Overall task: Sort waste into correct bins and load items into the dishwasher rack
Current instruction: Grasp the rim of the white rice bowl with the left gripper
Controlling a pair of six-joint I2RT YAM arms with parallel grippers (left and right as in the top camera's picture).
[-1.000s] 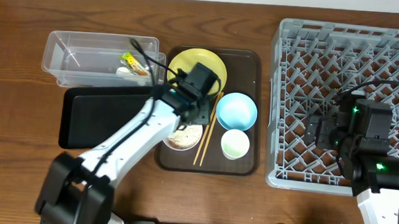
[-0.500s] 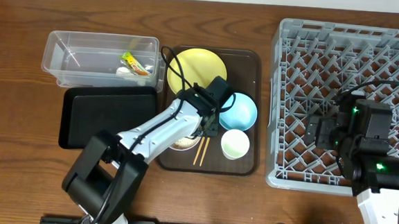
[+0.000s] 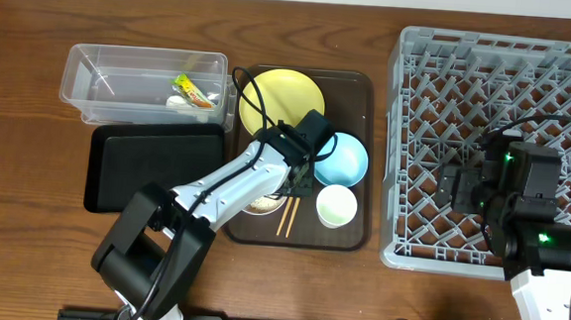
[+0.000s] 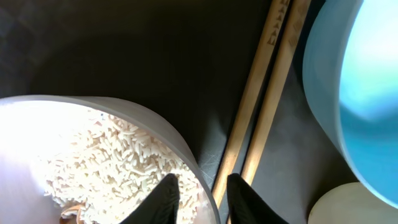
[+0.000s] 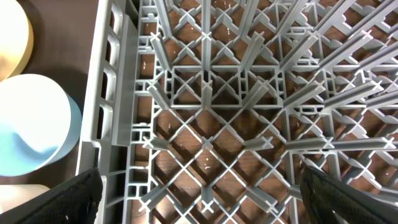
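Note:
My left gripper (image 3: 284,185) (image 4: 200,177) straddles the right rim of the white bowl (image 3: 252,206) (image 4: 155,124), one finger inside on the rice scraps (image 4: 112,162), one outside, jaws narrowed onto the rim. Wooden chopsticks (image 3: 289,216) (image 4: 267,93) lie just right of it. The light blue bowl (image 3: 343,159) (image 4: 360,93), pale cup (image 3: 336,206) and yellow plate (image 3: 275,92) share the brown serving tray (image 3: 357,90). The right gripper (image 3: 458,185) (image 5: 202,193) hangs wide open over the grey dishwasher rack (image 3: 470,72) (image 5: 249,93), holding nothing.
A clear tub (image 3: 121,81) at the back left holds the yellow-green wrapper (image 3: 192,90) and a white scrap (image 3: 178,102). The black tray (image 3: 146,161) lies in front of it. Bare wooden table surrounds everything.
The left arm swung right from the plate's edge down to the white bowl, and its jaws narrowed around the rim. The right arm has not moved.

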